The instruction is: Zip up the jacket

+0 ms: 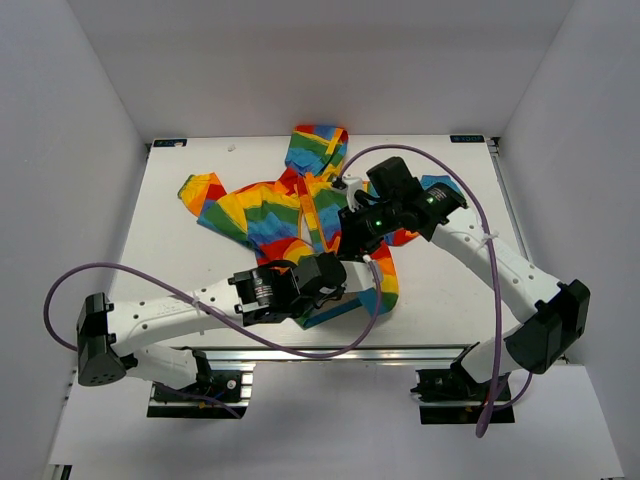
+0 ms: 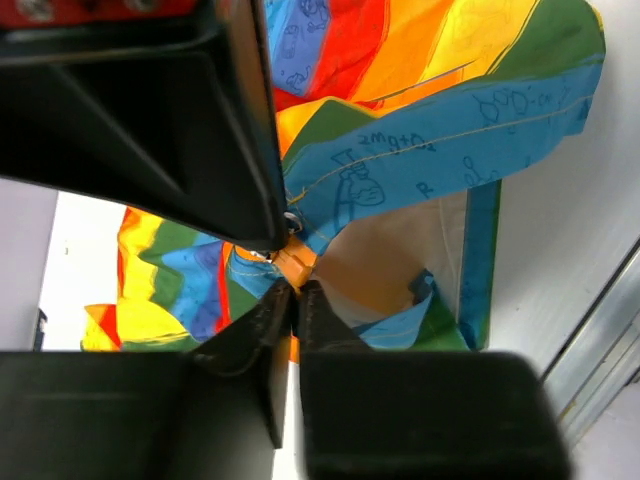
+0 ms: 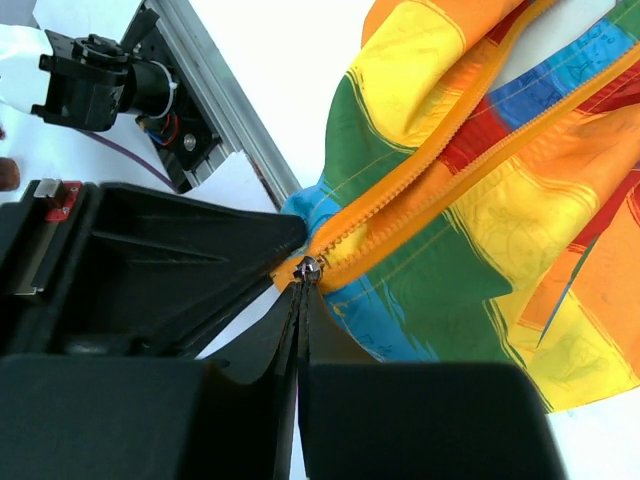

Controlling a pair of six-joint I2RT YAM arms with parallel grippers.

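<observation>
The rainbow-striped jacket lies on the white table, hood at the far side and front hem towards me, lifted by my grippers. Its orange zipper band is open above the slider, which sits at the hem end. My right gripper is shut on the slider's pull, as the right wrist view shows. My left gripper is shut on the orange bottom end of the zipper band, just below the slider; its closed tips show in the left wrist view. The two grippers almost touch.
An aluminium rail runs along the table's near edge, close to the hem. White walls stand on the left, right and far sides. Purple cables loop over both arms.
</observation>
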